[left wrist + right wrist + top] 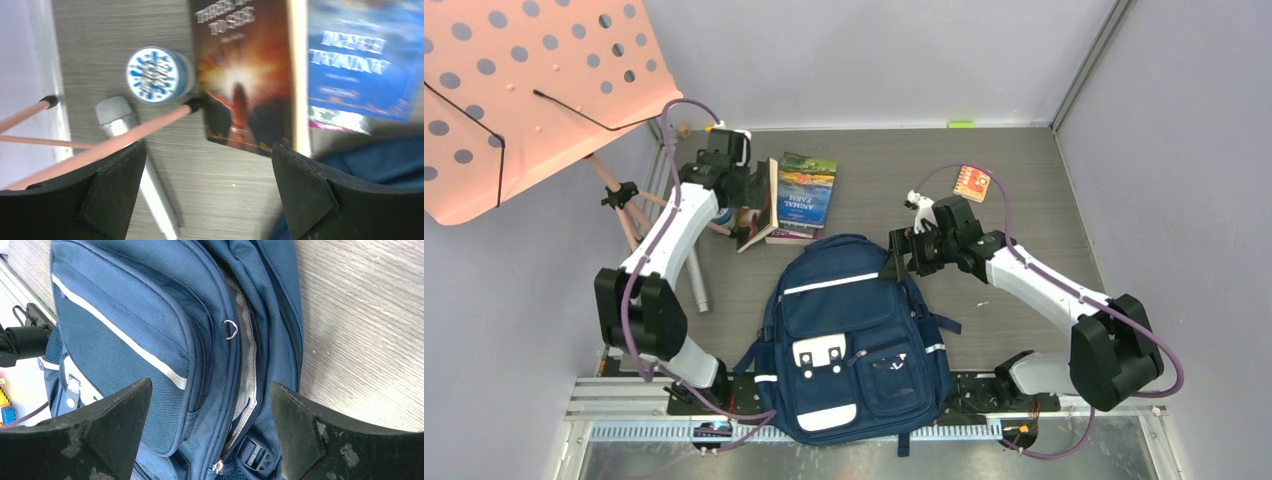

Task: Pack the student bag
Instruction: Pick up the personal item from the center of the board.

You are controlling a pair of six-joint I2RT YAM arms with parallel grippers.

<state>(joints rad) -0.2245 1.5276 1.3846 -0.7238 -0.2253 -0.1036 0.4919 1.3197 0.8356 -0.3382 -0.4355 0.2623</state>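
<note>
— Bag: where is it lying, seen from above?

— It is lying flat, front pocket up, between the two claws. It is just beside the left claw, and its top edge is sitting under the right claw.

— How is the packing going?

— It is barely starting, I am judging. A brown book and a blue book are resting outside the bag, right at the left claw. An orange card is lying beyond the right claw, well apart from the bag.

— What is the left wrist showing?

— The left claw is gaping wide and gripping nothing. Both books are lying just ahead of its fingers. A tin, a mic and pink stand legs are sitting out by one finger. A navy corner of the bag is peeking in by the other.

— And the right wrist?

— The right claw is also standing wide and empty, directly over the bag. Below it the main zip is parting a little and pale lining is showing through. I am seeing nothing inside, though the slit is narrow.

— How is the bag looking?

— It is looking soft and slack: navy cloth, a white stripe, flat rather than bulging. Everything loose is waiting to go in, and the opening is looking too tight for a book.
</note>
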